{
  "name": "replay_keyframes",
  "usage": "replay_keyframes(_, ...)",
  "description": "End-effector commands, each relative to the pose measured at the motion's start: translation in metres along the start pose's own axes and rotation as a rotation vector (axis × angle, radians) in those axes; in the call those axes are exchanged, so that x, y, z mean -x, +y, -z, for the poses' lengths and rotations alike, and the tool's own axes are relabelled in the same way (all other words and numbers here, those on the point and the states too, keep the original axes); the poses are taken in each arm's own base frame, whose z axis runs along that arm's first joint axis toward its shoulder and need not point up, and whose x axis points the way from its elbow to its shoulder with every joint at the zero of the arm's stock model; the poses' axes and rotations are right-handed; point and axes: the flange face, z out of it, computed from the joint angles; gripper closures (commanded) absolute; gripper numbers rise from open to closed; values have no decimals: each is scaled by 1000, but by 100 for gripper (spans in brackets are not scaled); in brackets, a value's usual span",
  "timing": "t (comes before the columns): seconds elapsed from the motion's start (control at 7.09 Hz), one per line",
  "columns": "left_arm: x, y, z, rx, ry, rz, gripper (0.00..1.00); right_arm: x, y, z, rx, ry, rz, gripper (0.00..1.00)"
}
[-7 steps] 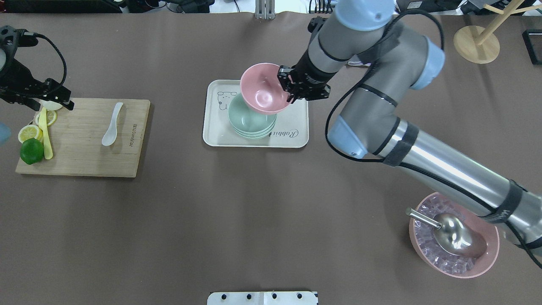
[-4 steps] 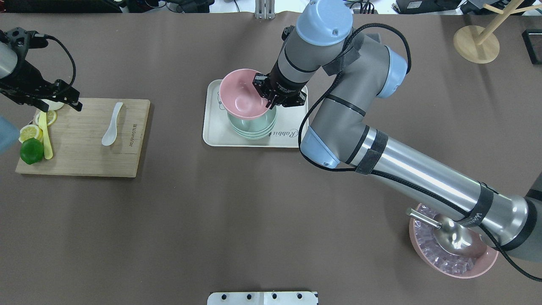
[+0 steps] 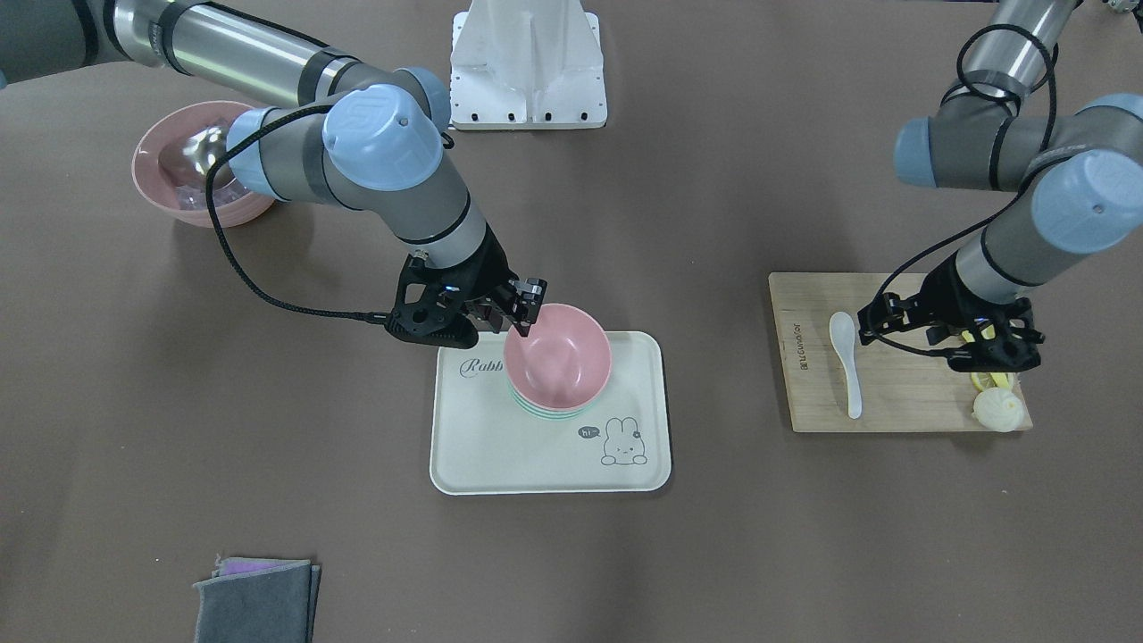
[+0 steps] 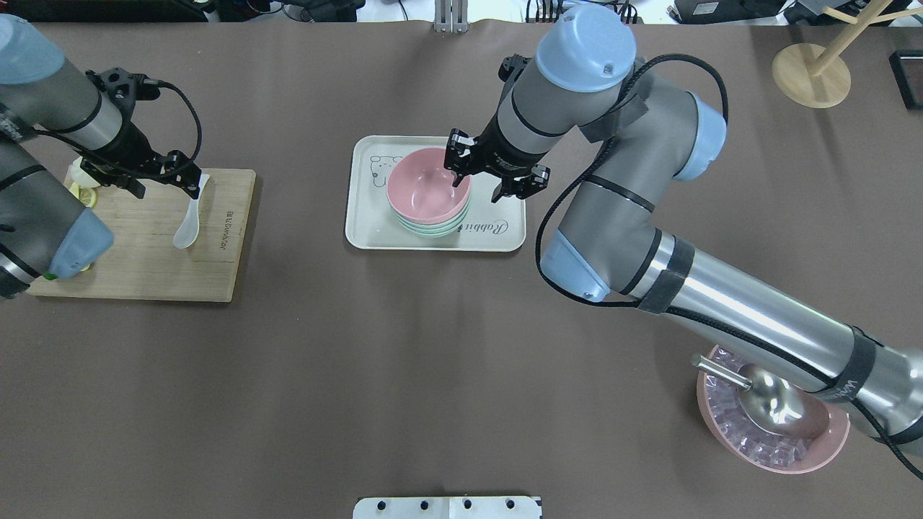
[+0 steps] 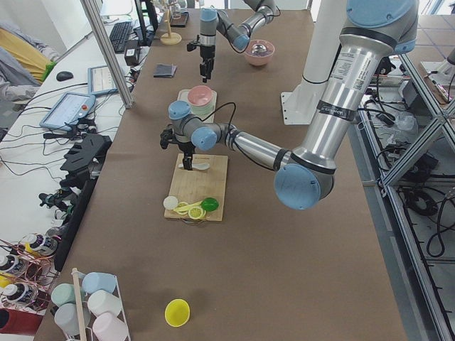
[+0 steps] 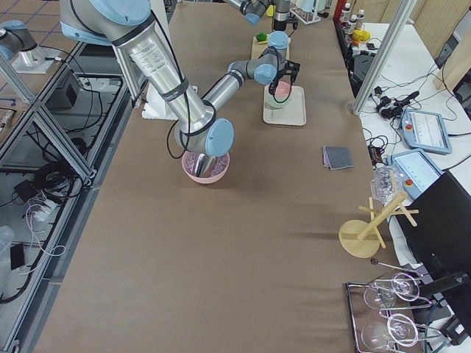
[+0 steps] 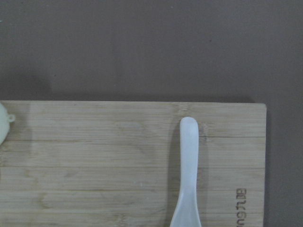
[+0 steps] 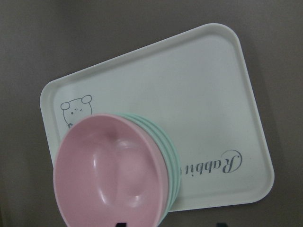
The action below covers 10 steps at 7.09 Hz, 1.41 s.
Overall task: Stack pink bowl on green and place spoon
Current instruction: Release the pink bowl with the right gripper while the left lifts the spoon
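The pink bowl (image 4: 425, 191) sits nested upright on the stack of green bowls (image 4: 435, 228) on the white rabbit tray (image 4: 368, 231). My right gripper (image 4: 477, 186) is open at the bowl's right rim, one finger over the bowl and one outside it; the right wrist view shows the pink bowl (image 8: 111, 177) free below the spread fingertips. The white spoon (image 4: 189, 216) lies on the bamboo cutting board (image 4: 144, 267). My left gripper (image 4: 167, 184) is open and empty high above the spoon's handle end, which shows in the left wrist view (image 7: 187, 175).
Lemon slices and a white bun (image 3: 997, 411) lie on the board's outer end. A second pink bowl (image 4: 829, 432) with ice and a metal scoop stands at the near right. A grey cloth (image 3: 254, 603) and a wooden stand (image 4: 811, 72) are at the far side.
My right gripper has lowered the pink bowl onto the green stack and opened. My left arm has moved right over the board to above the spoon's handle.
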Motion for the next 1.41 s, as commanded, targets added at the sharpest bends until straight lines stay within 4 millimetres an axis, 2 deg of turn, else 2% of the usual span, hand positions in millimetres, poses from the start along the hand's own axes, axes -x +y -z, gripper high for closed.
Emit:
replay_keyframes(0.0,2,-16,-30,-23,-2,-25,15,-37,-11,25,18,-12,21,0)
replay_keyframes(0.28,-1,-15,-34,-26,7,-29,47,-48,-22,40,36,-21,19,0)
replay_keyframes(0.42,-7,-11,-37,-21,11,-23,50,-58,-27,41,41,-16,11,0)
replay_keyframes(0.56,-12,-6,-45,-9,9,-18,60,-70,-36,44,47,-11,39,0)
replay_keyframes(0.71,-14,-5,-46,-8,10,-18,85,-78,-41,47,54,-10,41,0)
replay_keyframes(0.85,-19,-5,-43,-9,17,-20,100,-82,-49,57,61,-18,31,0)
replay_keyframes(0.99,-37,-11,-30,-16,37,-27,100,-97,-63,71,74,-25,11,0)
replay_keyframes(1.13,-71,-24,-8,-34,80,24,100,-130,-82,89,77,-27,42,0)
replay_keyframes(1.27,-121,-35,21,-14,159,109,100,-175,-104,114,76,-31,70,0)
